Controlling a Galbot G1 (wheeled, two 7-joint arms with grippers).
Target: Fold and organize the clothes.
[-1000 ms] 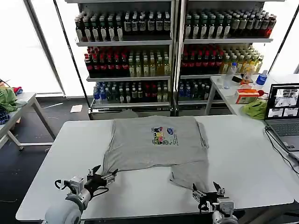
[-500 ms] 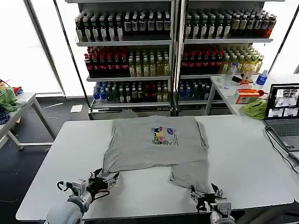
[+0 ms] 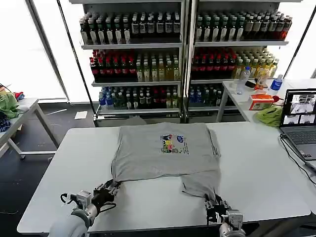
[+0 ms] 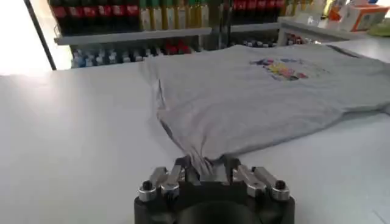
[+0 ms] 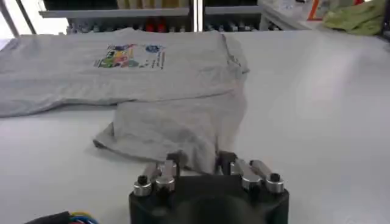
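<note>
A grey T-shirt (image 3: 163,153) with a small multicoloured chest print (image 3: 174,143) lies spread on the white table (image 3: 64,163). Its lower right part hangs toward me as a flap. My left gripper (image 3: 110,189) is at the shirt's near left corner, and in the left wrist view the gripper (image 4: 206,168) is shut on a bunch of the grey T-shirt (image 4: 256,97). My right gripper (image 3: 215,203) sits at the edge of the flap. In the right wrist view it (image 5: 201,161) is shut on the hem of the T-shirt (image 5: 158,79).
A laptop (image 3: 300,118) stands at the table's right edge with cables beside it. A green cloth heap (image 3: 270,114) lies on the side table behind it. Another green heap (image 3: 7,103) is on a table at far left. Bottle shelves (image 3: 182,49) fill the background.
Both grippers moved down onto the shirt's near edge and went from spread open to shut on the cloth. The left corner of the shirt shifted slightly.
</note>
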